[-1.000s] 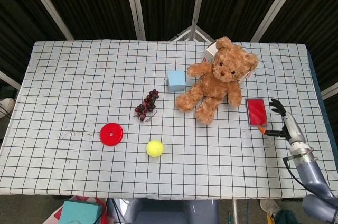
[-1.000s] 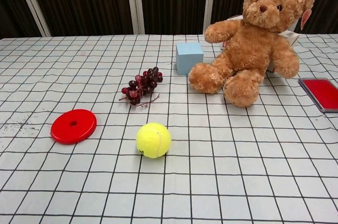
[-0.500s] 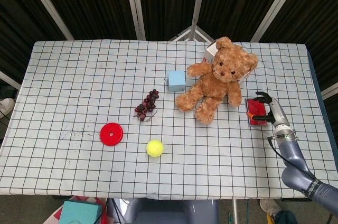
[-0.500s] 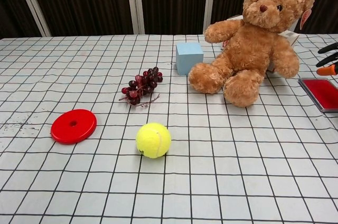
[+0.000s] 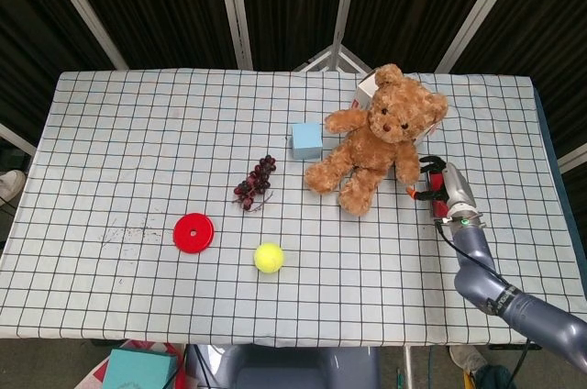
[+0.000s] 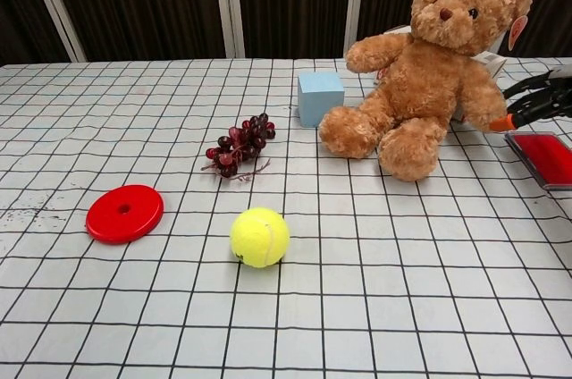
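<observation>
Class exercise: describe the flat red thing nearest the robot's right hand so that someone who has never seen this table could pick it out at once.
Start at the big brown plush teddy bear sitting on the checked tablecloth. Just to its right, under the right hand, lies a flat red rectangular pad in a dark frame. Its straight edges set it apart from the other flat red item, the round red disc, which lies far off to the left.

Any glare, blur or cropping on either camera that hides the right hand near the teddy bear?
Head view: even light, no glare, the right hand sharp and whole beside the teddy bear, covering most of the red tray. Chest view: sharp too, soft shadows, but the frame edge crops the hand to its fingers.
</observation>
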Robot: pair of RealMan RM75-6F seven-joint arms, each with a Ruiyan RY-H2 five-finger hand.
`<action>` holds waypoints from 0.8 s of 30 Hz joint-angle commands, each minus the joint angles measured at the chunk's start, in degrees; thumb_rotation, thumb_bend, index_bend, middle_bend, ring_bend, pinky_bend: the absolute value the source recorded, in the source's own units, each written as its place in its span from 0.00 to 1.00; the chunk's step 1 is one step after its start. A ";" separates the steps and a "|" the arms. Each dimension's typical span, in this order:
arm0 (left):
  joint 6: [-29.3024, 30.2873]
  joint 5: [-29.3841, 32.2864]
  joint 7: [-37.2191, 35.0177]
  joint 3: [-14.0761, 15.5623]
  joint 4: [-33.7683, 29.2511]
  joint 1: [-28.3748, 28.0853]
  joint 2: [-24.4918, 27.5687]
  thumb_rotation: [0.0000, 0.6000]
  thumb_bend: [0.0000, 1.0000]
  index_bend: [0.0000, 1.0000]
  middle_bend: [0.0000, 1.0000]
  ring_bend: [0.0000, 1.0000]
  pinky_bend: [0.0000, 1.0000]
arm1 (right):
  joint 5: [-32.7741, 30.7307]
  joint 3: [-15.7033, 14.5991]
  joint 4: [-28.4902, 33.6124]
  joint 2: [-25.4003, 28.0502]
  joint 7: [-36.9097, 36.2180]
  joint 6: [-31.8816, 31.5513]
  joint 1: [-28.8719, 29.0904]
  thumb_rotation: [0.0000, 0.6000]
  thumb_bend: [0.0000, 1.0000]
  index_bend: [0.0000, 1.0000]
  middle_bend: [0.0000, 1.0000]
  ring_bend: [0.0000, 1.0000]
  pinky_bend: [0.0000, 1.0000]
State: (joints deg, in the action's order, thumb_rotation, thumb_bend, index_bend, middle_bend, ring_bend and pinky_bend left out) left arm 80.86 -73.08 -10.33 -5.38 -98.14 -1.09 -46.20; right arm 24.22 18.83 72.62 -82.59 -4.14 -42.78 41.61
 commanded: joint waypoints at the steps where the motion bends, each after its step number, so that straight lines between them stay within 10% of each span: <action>1: -0.29 0.16 -0.27 -0.08 0.20 -0.13 0.02 1.00 0.18 0.14 0.00 0.01 0.14 | -4.95 0.47 -0.65 -1.73 4.29 -2.12 2.77 1.00 0.24 0.29 0.36 0.25 0.00; 24: -0.60 -0.05 -0.86 -0.04 0.45 -0.16 0.12 1.00 0.18 0.16 0.00 0.01 0.14 | -12.30 3.93 -2.93 -4.51 10.89 -5.77 4.52 1.00 0.24 0.45 0.52 0.38 0.00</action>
State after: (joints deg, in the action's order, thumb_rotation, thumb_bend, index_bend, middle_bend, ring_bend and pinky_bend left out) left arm 80.26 -73.13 -11.20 -5.42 -97.68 -1.25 -46.08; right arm 11.96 22.71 69.72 -87.08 6.71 -48.59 46.15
